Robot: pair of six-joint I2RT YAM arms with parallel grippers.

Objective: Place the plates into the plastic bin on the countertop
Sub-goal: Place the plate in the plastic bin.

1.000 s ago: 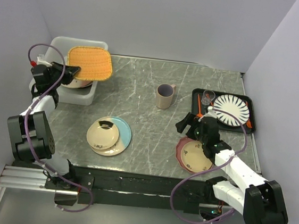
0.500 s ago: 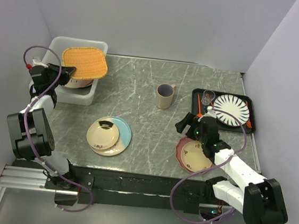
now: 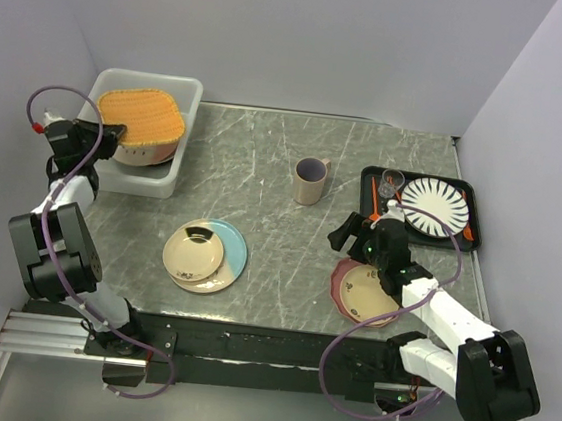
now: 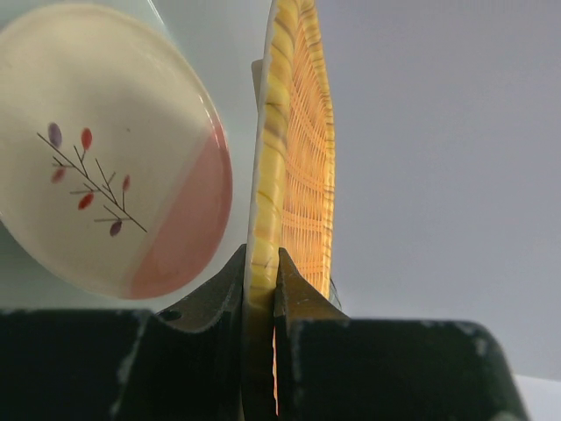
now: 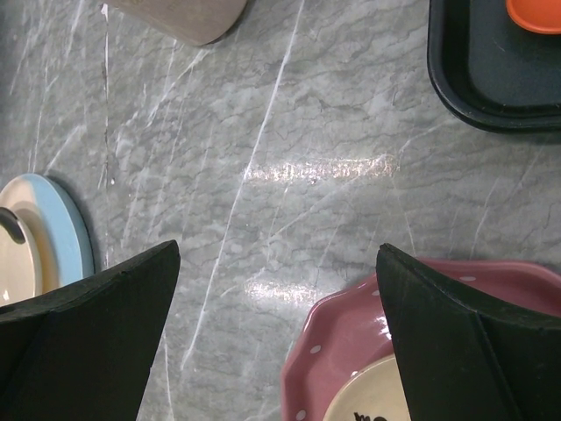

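Left arm: the left gripper (image 4: 261,263) is clamped on the rim of the orange plate (image 3: 142,116), one jaw on each face.
Where that plate is: held over the plastic bin (image 3: 161,184) at the far left of the countertop (image 3: 266,159), almost wholly within the outline of the bin's rim.
Which way to go: the bin lies straight below the plate, so I'd say what's left is a short drop and a release, nothing sideways.
How it lies: from above its broad face shows, so it is close to level, gripped at the edge nearest the arm.
Already in the bin: a cream plate with a pink crescent (image 4: 105,158) sits beneath the held one. I can't tell if they touch.
Right arm: the right gripper (image 5: 276,254) has its jaws spread wide with nothing in them, low over the counter at the left edge of the pink dotted plate (image 5: 337,342).
Plates left out: that pink one with a small cream plate (image 3: 371,295) on it, and a stack of cream and blue plates (image 3: 206,255) between the two arms.
Nearer arm: only the left is at the bin. The right is well apart from it.
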